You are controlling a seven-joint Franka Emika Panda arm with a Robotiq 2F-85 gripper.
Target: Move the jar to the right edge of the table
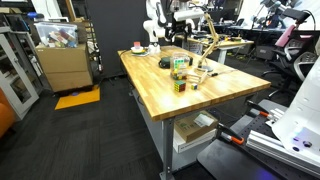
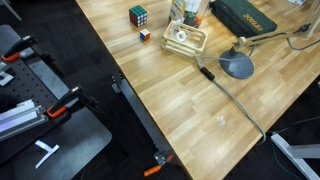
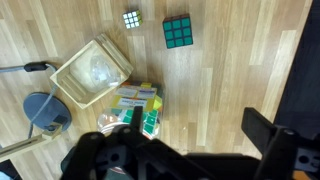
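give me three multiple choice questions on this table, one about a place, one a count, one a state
1. In the wrist view, where does the clear tub lie from the green-faced cube?
A lower left
B directly above
C far right
2. How many puzzle cubes are on the table?
A one
B two
C five
3. The tool is
A shut on a cube
B shut on the tub
C open

Answers:
1 A, the tub sits below and left of that cube.
2 B, only the green-faced cube and a smaller mixed-colour cube show.
3 C, bare wood shows between its jaws.
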